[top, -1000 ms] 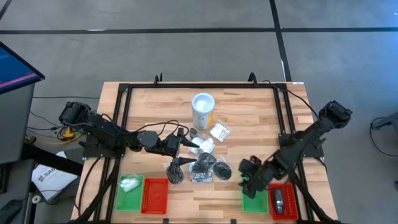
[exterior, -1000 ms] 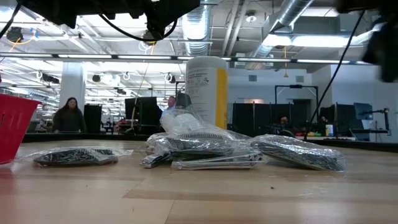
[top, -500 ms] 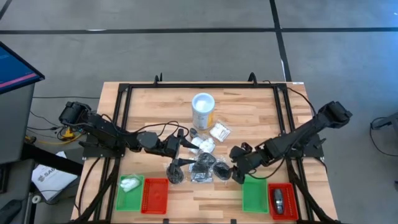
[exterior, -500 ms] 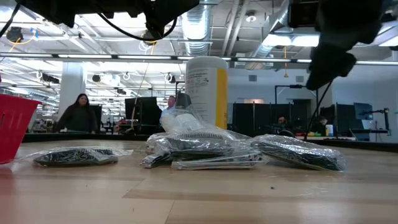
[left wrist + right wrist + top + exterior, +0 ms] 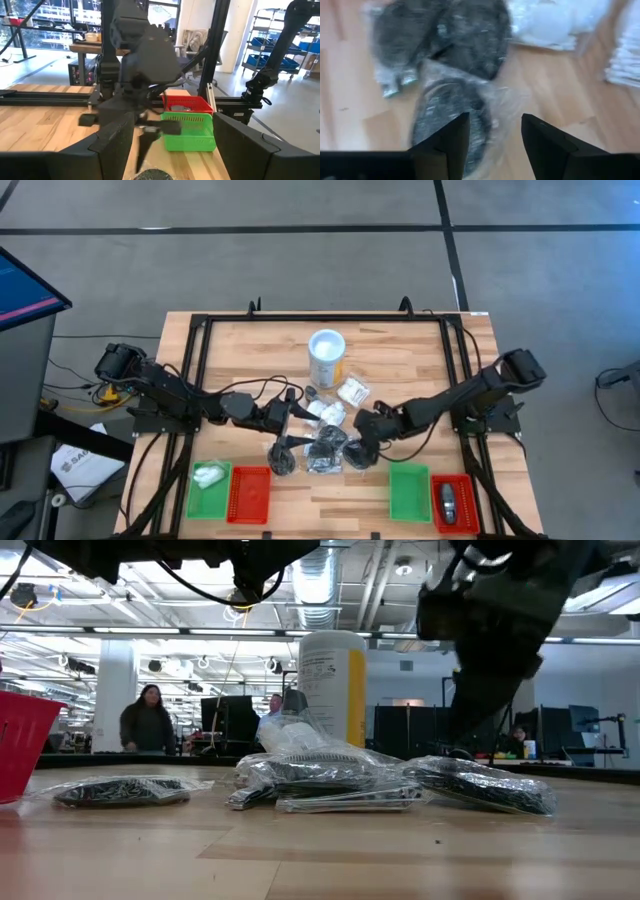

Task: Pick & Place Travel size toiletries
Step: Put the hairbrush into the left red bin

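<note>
We see the right gripper (image 5: 362, 448) reached in over the middle of the wooden table (image 5: 400, 360), hanging directly above the rightmost black round packet (image 5: 357, 454) of the heap of travel size toiletries (image 5: 328, 442). In the right wrist view its two dark fingers (image 5: 442, 145) stand parted with that clear-wrapped black packet (image 5: 451, 116) lying on the wood between and below them; they grasp nothing, and we cannot tell whether they touch the wrap. Two more black packets (image 5: 440, 35) lie just beyond it, and white packets (image 5: 547, 22) lie farther off. In the low view the right arm fills the upper right, above the crinkled packets (image 5: 330, 780) resting on the table in front of the white tub with a yellow label (image 5: 332, 688). One flat dark packet (image 5: 122, 790) lies apart from the heap. The left gripper (image 5: 283, 448) waits at the heap's other side, its fingers spread wide and empty. Near the table's front edge sit a green tray (image 5: 209, 488) holding a white packet (image 5: 208, 474), a red tray (image 5: 250, 493) beside it, another green tray (image 5: 409, 493), and a red tray (image 5: 454, 502) holding a dark grey piece (image 5: 448, 500). A person (image 5: 148, 720) stands in the room behind.
</note>
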